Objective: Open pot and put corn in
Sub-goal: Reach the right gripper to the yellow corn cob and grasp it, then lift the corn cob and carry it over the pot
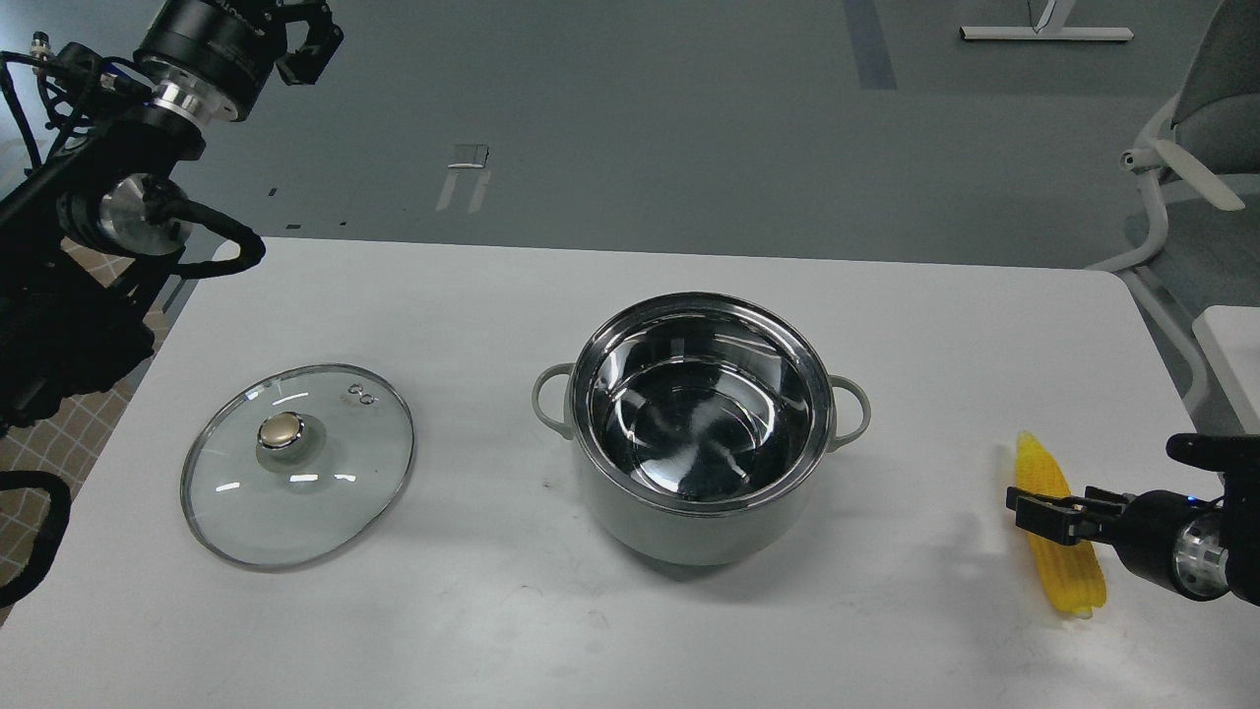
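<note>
The pale grey-green pot (pixel 701 433) stands open at the table's middle, its shiny steel inside empty. The yellow corn (pixel 1068 576) lies on the table at the right, pointed end away from me. My right gripper (pixel 1032 516) comes in from the right edge and sits low across the corn's middle; its dark fingers overlap the cob, so I cannot tell if they are open or closed on it. My left gripper (pixel 307 44) is raised at the top left, beyond the table's far edge, holding nothing; its fingers are partly cut off.
The glass lid (pixel 297 465) with a brass-coloured knob lies flat on the table left of the pot. A white table (pixel 630 630) carries everything. A grey chair (pixel 1196 158) stands at the far right, off the table.
</note>
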